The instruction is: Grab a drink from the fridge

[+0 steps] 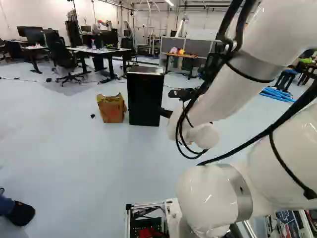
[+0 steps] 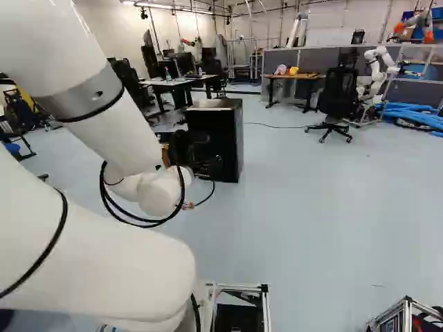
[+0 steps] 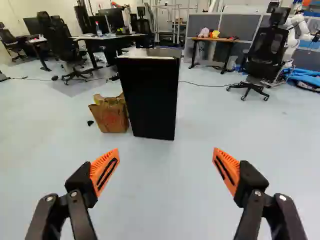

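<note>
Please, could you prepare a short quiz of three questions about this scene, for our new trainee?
1. True or false: the hand is open, with nothing gripped between its fingers.

2. What stands on the floor beside the black cabinet?
A) a red bucket
B) a brown bag
C) a ladder

3. Fill in the colour: the pads of the hand are ____.

Key: 1 true; 2 B; 3 orange.

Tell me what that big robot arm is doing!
The white arm is pointing its gripper toward a black box, probably the fridge it should get a drink from. The gripper is wide open and holds nothing. The box stands a little way ahead of it, with a brown paper bag beside the box.
</note>
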Robot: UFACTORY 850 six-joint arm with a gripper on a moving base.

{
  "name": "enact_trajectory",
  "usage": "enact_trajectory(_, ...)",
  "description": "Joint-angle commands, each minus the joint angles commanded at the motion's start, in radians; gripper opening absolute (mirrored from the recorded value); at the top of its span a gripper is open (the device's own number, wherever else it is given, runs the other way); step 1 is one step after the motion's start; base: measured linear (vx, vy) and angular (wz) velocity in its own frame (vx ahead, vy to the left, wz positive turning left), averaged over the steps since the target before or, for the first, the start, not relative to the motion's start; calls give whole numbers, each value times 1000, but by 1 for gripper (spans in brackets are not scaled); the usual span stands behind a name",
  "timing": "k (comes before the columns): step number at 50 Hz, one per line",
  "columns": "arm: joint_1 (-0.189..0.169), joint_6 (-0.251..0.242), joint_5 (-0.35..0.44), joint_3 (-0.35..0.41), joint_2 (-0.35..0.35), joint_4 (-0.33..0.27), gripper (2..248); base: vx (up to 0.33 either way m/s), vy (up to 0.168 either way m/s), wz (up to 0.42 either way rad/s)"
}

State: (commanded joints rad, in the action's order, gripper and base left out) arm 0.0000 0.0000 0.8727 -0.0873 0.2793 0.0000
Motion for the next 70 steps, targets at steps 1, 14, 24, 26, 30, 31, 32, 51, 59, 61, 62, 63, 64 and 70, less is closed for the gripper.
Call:
enact_trajectory(1,0,0,0,0,0,0,247,0,0,0)
enact_trajectory(14,0,0,0,0,0,0,247,0,0,0)
enact_trajectory(24,0,0,0,0,0,0,247,0,0,0)
enact_trajectory(26,0,0,0,0,0,0,247,0,0,0)
enact_trajectory(30,0,0,0,0,0,0,247,0,0,0)
enact_trajectory(31,0,0,0,0,0,0,247,0,0,0)
enact_trajectory(32,0,0,0,0,0,0,247,0,0,0)
enact_trajectory(51,0,0,0,0,0,0,247,38,3,-21)
enact_trajectory(59,0,0,0,0,0,0,247,60,35,-12)
enact_trajectory(61,0,0,0,0,0,0,247,48,32,-10)
enact_trajectory(62,0,0,0,0,0,0,247,48,29,-6)
enact_trajectory(63,0,0,0,0,0,0,247,45,26,-9)
enact_trajectory(64,0,0,0,0,0,0,247,44,28,-10)
enact_trajectory(70,0,0,0,0,0,0,247,40,31,-9)
